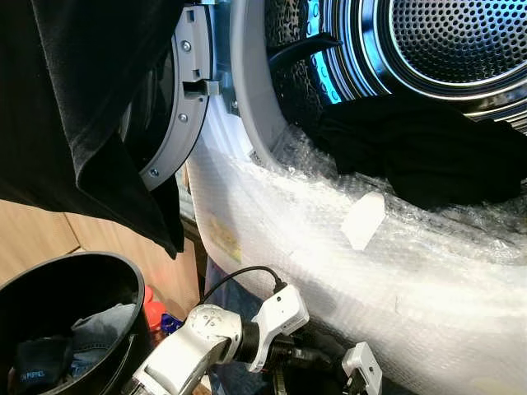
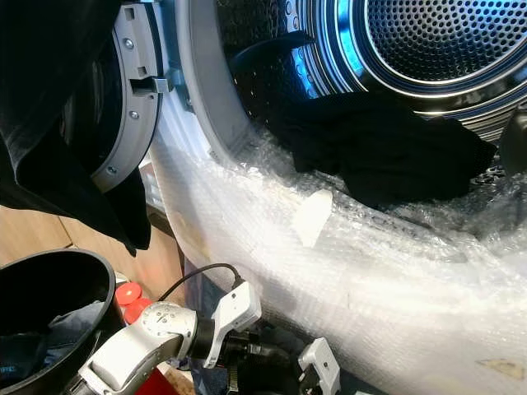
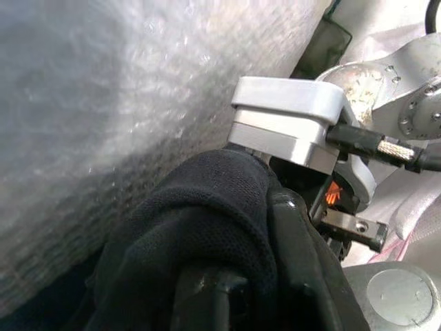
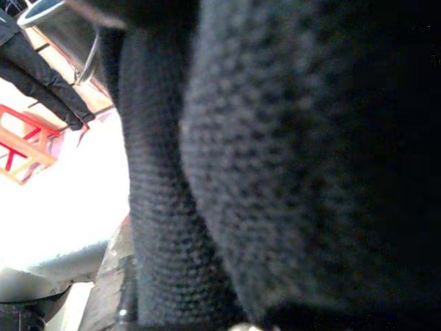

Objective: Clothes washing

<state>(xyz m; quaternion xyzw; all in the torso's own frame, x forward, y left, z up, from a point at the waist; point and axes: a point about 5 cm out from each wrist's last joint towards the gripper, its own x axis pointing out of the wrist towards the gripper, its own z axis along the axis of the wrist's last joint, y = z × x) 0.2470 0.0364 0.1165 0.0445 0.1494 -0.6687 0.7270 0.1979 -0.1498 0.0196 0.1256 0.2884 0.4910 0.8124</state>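
Observation:
A black garment (image 1: 420, 152) lies in the mouth of the washer's perforated drum (image 1: 457, 37), spilling onto the rim. Low in front of the machine, my left arm (image 1: 206, 337) reaches right; its gripper (image 3: 248, 276) is wrapped in bunched black cloth (image 3: 207, 207) and looks shut on it. Just past it is the white camera block of my right wrist (image 1: 362, 368). Close black knit fabric (image 4: 289, 158) blocks the right wrist view, hiding that gripper's fingers.
Bubble wrap (image 1: 329, 247) covers the washer's front below the opening. The round door (image 1: 177, 99) stands open at left, with dark cloth (image 1: 74, 107) hanging over it. A black basket (image 1: 82, 259) holding jeans (image 1: 95, 333) stands lower left, red items (image 1: 154, 311) beside it.

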